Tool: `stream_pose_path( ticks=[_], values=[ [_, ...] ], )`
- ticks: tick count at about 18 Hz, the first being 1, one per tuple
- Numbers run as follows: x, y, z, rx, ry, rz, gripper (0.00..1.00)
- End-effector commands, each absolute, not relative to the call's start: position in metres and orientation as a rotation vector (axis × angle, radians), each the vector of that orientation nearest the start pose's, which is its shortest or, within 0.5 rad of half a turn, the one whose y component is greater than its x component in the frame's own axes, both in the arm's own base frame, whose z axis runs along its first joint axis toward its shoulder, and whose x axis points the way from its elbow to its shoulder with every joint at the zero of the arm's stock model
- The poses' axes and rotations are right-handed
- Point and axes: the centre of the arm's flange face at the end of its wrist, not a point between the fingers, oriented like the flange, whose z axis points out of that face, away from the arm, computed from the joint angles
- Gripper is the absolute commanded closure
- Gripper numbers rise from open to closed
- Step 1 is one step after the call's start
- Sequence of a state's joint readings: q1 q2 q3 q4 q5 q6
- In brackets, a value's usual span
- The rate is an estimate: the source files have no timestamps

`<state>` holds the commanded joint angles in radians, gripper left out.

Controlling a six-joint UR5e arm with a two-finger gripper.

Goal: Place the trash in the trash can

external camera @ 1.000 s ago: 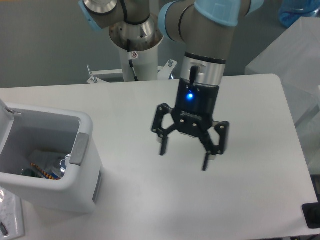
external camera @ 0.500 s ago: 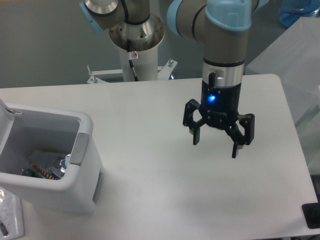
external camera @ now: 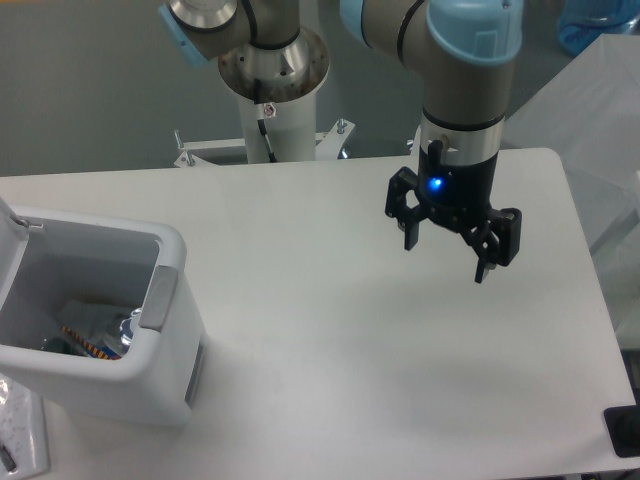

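Observation:
The white boxy trash can (external camera: pixel 170 245) stands at the left edge of the table, with a grey tab (external camera: pixel 160 297) on its right rim. Inside it, at the bottom, lie the crushed clear bottle (external camera: pixel 128 328) and a crumpled printed wrapper (external camera: pixel 82 335); both are partly hidden by the bin walls. My gripper (external camera: pixel 447 257) hangs above the right half of the table, far from the bin. It is open and empty, fingers pointing down.
The arm's base column (external camera: pixel 272 95) stands at the table's back edge. A white panel with dots (external camera: pixel 20 430) lies at the lower left corner. A dark object (external camera: pixel 622 430) sits at the lower right edge. The white table (external camera: pixel 300 350) carries nothing else.
My gripper has moved right and toward the back of the table, away from the trash can, staying open and empty. The bin and its contents have not moved.

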<state>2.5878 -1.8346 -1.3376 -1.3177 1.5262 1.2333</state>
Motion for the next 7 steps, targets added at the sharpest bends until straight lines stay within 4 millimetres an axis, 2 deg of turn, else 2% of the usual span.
stream_pose_path(
  ticks=[7],
  values=[
    [-0.4573, 0.4437, 0.4841, -2.991, 0.331, 0.284, 0.00]
  ],
)
